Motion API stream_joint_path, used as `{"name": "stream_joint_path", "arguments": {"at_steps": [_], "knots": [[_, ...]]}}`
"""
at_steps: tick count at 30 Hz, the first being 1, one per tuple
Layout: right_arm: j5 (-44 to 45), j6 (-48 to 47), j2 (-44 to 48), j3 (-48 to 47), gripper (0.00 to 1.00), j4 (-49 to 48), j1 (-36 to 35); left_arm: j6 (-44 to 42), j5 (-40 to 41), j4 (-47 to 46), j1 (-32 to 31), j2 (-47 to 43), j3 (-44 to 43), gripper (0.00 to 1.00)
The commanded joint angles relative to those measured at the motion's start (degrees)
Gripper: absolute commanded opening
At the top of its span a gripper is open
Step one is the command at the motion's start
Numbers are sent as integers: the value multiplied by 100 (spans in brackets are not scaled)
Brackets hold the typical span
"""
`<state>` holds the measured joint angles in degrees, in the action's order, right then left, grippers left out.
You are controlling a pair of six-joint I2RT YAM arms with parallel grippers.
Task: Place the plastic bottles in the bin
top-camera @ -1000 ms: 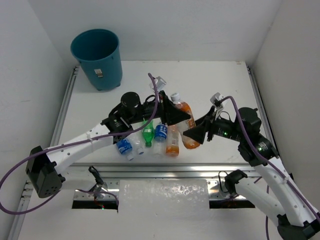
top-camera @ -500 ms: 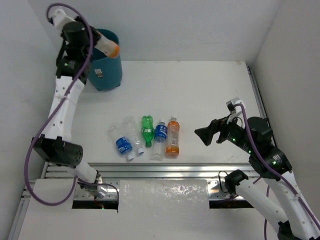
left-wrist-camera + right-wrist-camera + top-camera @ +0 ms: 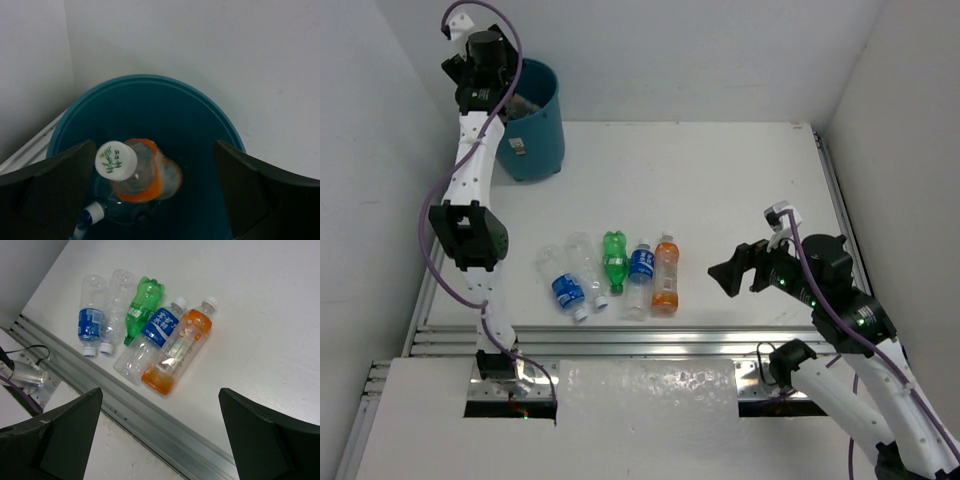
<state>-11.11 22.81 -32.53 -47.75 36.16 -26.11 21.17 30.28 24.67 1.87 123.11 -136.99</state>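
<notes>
Orange bottle (image 3: 137, 170) sits in the bin (image 3: 150, 81) at eleven o'clock beneath the wide-open, empty left gripper (image 3: 155, 186), which should clear the rim before fetching the five bottles (image 3: 614, 262) at six o'clock; right gripper (image 3: 724, 272) gapes empty too.

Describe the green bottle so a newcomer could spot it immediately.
On the white table, find the row lying near its front edge. The green bottle is the middle one, between a plain clear bottle and a blue-labelled bottle; it alone is tinted green.
</notes>
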Motion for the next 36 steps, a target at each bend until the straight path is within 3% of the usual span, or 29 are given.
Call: {"name": "stream_joint_path", "arguments": {"at_steps": [1,6,9,12,13,14,15,18,27,32,36], "knots": [[-74,127,-130,274,99,-380,-17,-368,-22,-455,7,-559,-319,100],[-769,855,-1472,644,99,-1356,-26,-438,-330,56,-2,-1613,76,100],[-551,1434,-2694,574,99,-1682,-69,-28,-917,565,15,-2719,1039,100],[466,1735,-3642,223,99,-1683,-455,621,-2338,531,15,-4116,2909,100],[766,1771,-3846,-4,99,-1657,-578,808,-2595,243,7,-4476,4028,100],[1091,1797,-4292,-128,99,-1517,-754,1062,-3094,23,-20,-5211,4623,100],[1277,1797,-4523,-304,99,-1385,-860,1169,-3290,-179,-46,-5575,5603,100],[1594,1806,-5112,-841,97,-1033,-1106,1215,-3406,-454,-299,-6578,6769,100],[1577,1955,-5983,-596,81,-1384,-1230,371,-3257,126,-354,-7090,7414,100],[1621,1947,-6107,-192,56,-1472,-1186,265,-3484,74,-354,-7081,7651,100],[1630,1903,-5450,370,46,-1655,-1037,396,-4187,-162,-441,-7073,7924,100]]}}
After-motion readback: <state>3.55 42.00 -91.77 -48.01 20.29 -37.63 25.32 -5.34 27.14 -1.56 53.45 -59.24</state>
